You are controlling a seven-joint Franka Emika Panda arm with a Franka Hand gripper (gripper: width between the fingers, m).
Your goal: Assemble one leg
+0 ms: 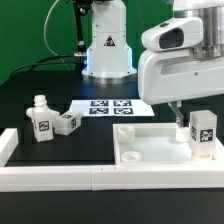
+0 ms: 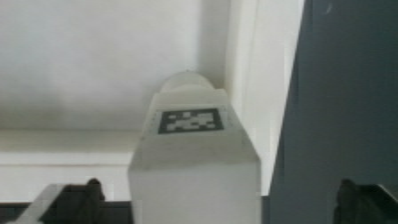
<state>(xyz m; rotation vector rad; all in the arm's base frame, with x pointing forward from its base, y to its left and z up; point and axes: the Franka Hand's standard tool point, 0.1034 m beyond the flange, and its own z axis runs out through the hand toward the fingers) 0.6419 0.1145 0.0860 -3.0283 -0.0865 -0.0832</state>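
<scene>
A leg, a small white block with a square tag, stands upright at the exterior view's right end of the large white tray-like part. My gripper hangs over it, open, with one finger beside the leg. In the wrist view the leg sits between the two dark fingertips with a gap on each side. My gripper is open around it. One more leg lies on the black table at the exterior view's left.
The marker board lies on the table behind the tray-like part. A white raised border runs along the front edge. The robot base stands at the back. In the wrist view, dark table shows beside the tray's rim.
</scene>
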